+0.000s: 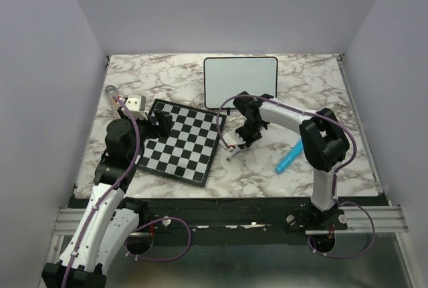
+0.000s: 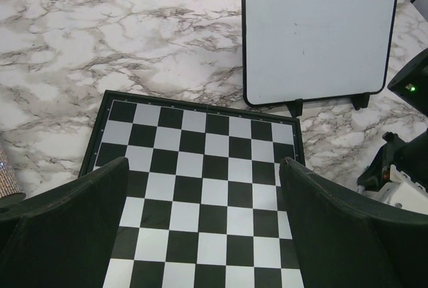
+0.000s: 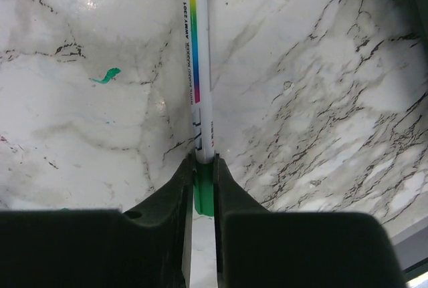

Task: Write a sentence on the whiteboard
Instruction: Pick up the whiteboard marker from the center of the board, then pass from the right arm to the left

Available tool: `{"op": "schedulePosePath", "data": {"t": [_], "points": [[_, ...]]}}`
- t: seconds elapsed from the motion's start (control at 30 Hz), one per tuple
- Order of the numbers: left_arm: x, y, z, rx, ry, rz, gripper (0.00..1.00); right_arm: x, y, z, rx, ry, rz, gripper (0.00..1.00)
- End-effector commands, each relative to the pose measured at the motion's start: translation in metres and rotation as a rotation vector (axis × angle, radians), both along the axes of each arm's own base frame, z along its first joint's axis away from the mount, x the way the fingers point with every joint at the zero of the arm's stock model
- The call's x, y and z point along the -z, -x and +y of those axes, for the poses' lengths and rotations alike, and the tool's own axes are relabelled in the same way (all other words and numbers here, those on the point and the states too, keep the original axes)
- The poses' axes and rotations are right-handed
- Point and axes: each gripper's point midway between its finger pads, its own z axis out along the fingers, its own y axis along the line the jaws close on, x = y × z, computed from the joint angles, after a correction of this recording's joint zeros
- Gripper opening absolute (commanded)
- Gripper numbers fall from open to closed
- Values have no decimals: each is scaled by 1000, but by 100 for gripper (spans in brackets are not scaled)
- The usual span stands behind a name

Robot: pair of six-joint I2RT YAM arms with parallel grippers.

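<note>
The whiteboard (image 1: pixel 241 81) stands at the far side of the marble table (image 1: pixel 314 74), near the middle. In the left wrist view it is propped upright on two small black feet, and its surface (image 2: pixel 317 34) is plain white. It is just beyond the far right corner of the chessboard (image 1: pixel 180 144) and does not touch it.

The right gripper (image 1: pixel 235 142) is low over the table, between the chessboard and a blue pen-like thing (image 1: pixel 289 157) that lies on the marble. Its fingers are clenched on a marker (image 3: pixel 200 67). The marker is white with a rainbow stripe and a green part, and that green part sits between the two pads. Left of the marker, a small green smear (image 3: pixel 105 74) is on the marble.

The left gripper (image 1: pixel 160 122) hangs above the chessboard (image 2: pixel 200 201) with its fingers spread wide, and nothing is between them. Beside the left arm lies a glittering cylinder (image 1: pixel 111 91); I cannot tell what this is.
</note>
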Motion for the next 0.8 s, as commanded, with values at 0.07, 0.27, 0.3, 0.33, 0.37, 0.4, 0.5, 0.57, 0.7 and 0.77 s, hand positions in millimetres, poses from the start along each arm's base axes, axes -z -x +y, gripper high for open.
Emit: {"op": "schedulePosePath", "data": {"t": [0.07, 0.27, 0.3, 0.33, 0.37, 0.4, 0.5, 0.57, 0.7, 0.77], "points": [[-27, 7, -21, 126, 35, -71, 99, 11, 18, -25, 140, 95, 24, 13], [-25, 13, -50, 282, 113, -21, 99, 4, 25, -28, 308, 59, 8, 8], [-20, 14, -57, 319, 130, 9, 99, 7, 32, -32, 343, 65, 19, 6], [-21, 14, -62, 333, 171, 33, 99, 6, 27, -29, 371, 37, -4, 6], [-19, 15, -66, 351, 196, 56, 99, -2, 26, -26, 392, 3, -24, 6], [-13, 13, -71, 366, 221, 93, 99, -3, 28, -26, 419, -11, -21, 5], [0, 16, -89, 423, 369, 212, 99, -12, 33, -23, 444, -89, -48, 5], [6, 19, -100, 467, 485, 259, 99, -14, 38, -25, 453, -103, -47, 5], [35, 16, -110, 464, 626, 352, 98, -31, 46, -20, 450, -190, -56, 5], [46, 19, -118, 474, 636, 375, 97, -34, 50, -17, 446, -217, -50, 5]]}}
